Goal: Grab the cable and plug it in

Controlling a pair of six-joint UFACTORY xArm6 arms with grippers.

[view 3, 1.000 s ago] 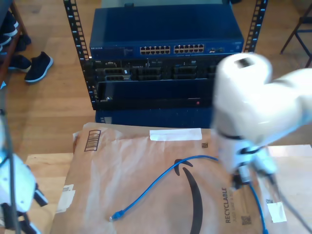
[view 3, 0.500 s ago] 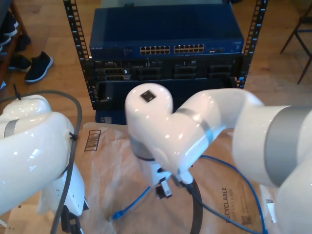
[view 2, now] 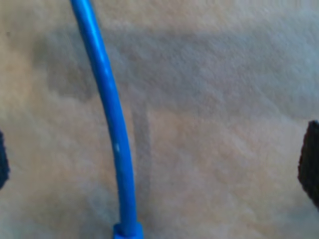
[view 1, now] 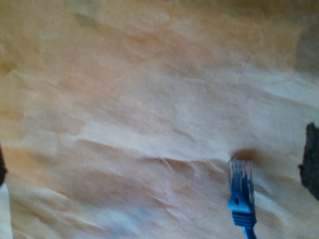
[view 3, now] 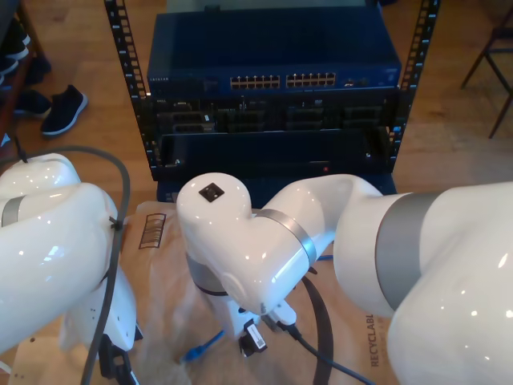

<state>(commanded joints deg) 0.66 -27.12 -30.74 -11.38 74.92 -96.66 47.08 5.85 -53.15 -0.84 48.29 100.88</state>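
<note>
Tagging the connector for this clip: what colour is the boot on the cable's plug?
Bright blue, with a clear plug tip; the plug shows best in the first wrist view.

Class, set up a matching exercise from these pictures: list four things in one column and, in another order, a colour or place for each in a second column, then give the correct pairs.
Things:
1. cable plug
2. network switch
3. paper mailer
4. shoe

Descriptions:
A. dark, on the wooden floor at the exterior view's left
B. bright blue boot with a clear tip, lying on brown paper
C. dark blue box with rows of ports, in the rack
D. creased brown sheet under the cable

Pairs: 1-B, 2-C, 3-D, 4-A
</note>
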